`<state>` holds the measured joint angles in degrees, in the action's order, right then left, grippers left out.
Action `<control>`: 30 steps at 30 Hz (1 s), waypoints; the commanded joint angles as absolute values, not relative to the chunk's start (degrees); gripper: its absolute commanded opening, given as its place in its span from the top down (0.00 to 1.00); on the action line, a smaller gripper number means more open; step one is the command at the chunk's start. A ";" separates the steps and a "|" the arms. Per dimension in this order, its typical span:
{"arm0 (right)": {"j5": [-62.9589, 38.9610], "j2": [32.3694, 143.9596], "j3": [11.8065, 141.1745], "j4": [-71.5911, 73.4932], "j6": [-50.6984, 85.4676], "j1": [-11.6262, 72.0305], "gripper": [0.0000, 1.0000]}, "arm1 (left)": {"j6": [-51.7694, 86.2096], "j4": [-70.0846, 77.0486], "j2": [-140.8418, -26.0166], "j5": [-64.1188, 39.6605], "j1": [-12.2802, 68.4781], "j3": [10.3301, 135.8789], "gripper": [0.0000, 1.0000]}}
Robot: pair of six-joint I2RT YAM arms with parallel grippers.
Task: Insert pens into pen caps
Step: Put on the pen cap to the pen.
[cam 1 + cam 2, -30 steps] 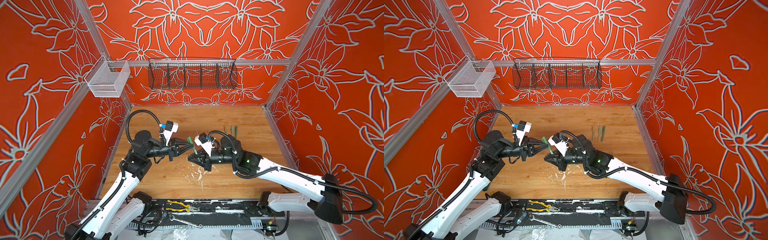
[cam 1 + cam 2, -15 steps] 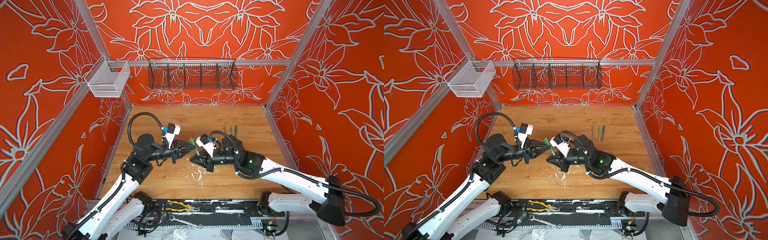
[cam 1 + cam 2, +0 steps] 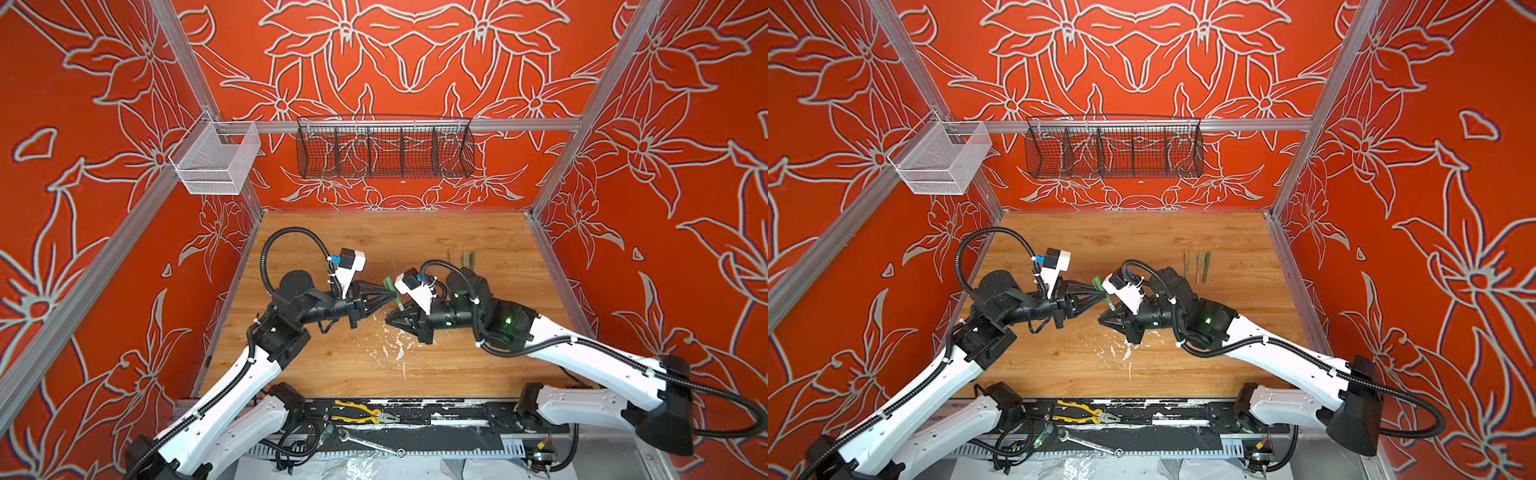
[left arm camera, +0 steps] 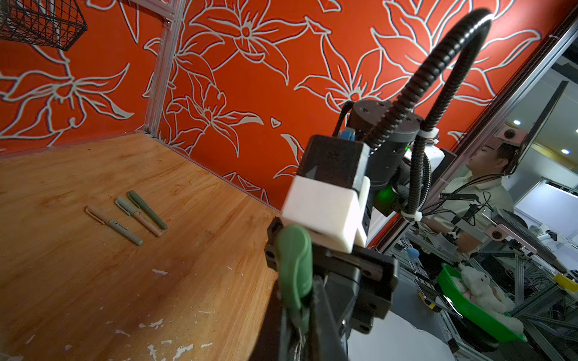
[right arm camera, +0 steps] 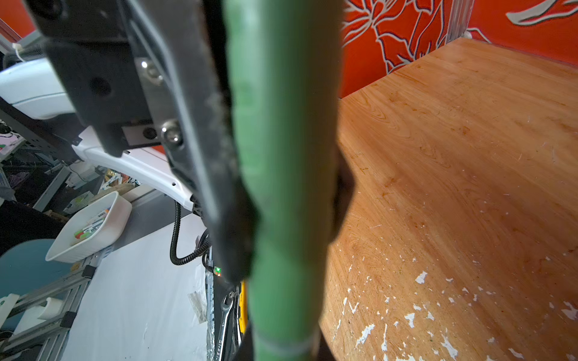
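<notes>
- Small print on the green pen [image 3: 400,306] is too small to read.
- Three capped pens [image 3: 1198,268] lie far right on the wooden table [image 3: 332,365]; yellow-handled pliers [image 3: 372,413] and a wrench [image 3: 370,442] rest at the near edge.
- Mid-table, the left gripper [image 3: 392,293] pinches a green pen cap [image 4: 294,268]; the right gripper [image 3: 390,321] pinches the pen, end to end with the cap.

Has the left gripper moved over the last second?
Yes. In a top view the left gripper has edged slightly toward the three pens lying flat beyond the right arm.
</notes>
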<state>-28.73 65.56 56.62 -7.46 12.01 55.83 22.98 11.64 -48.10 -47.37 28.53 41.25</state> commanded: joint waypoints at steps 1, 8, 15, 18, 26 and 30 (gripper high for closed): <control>-29.90 62.58 64.36 6.62 8.77 56.03 1.00 | 22.35 1.63 -50.61 -50.71 30.98 36.06 1.00; -31.57 63.37 67.53 6.06 5.81 56.07 1.00 | 24.21 4.13 -50.98 -51.10 31.98 34.35 1.00; -33.08 63.96 69.81 6.02 3.83 56.09 1.00 | 25.24 4.88 -51.92 -51.59 32.50 33.81 1.00; -33.75 64.91 71.06 7.16 4.09 56.07 1.00 | 25.17 4.83 -52.12 -51.50 32.76 33.61 1.00; -36.83 67.08 70.65 12.49 8.21 56.10 1.00 | 23.64 3.42 -50.37 -50.83 32.87 34.18 1.00; -36.29 66.30 68.30 12.67 9.63 56.08 1.00 | 23.62 4.25 -49.44 -50.36 32.86 33.92 1.00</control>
